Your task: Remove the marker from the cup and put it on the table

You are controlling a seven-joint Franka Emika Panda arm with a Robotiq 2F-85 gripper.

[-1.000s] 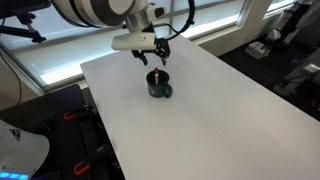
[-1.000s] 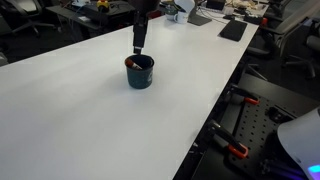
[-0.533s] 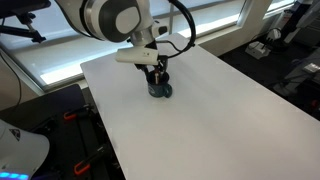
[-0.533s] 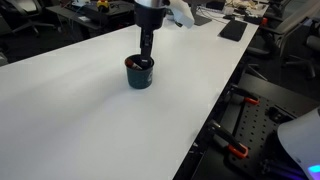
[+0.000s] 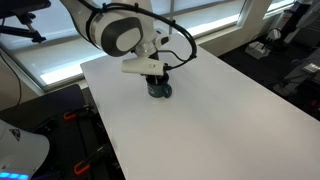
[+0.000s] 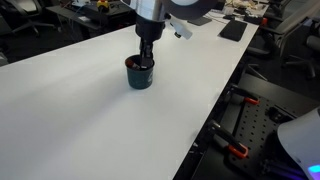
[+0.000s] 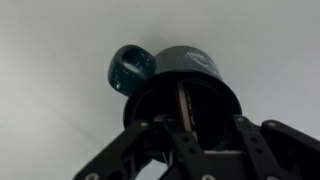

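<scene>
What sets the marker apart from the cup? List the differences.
Shape: the marker is a thin stick; the cup is a wide round mug with a side handle.
Colour: the marker looks orange-red; the cup is dark blue-grey.
Place: the marker sits inside the cup, while the cup rests directly on the table.
Shared: both lie right below the wrist camera.

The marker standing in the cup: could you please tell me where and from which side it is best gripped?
Take the marker by its upper end, coming straight down from above. It stands inside the cup, whose wall blocks any sideways approach, so only its top is reachable. The part-open gripper reaches into the cup's mouth, probably well placed.
</scene>
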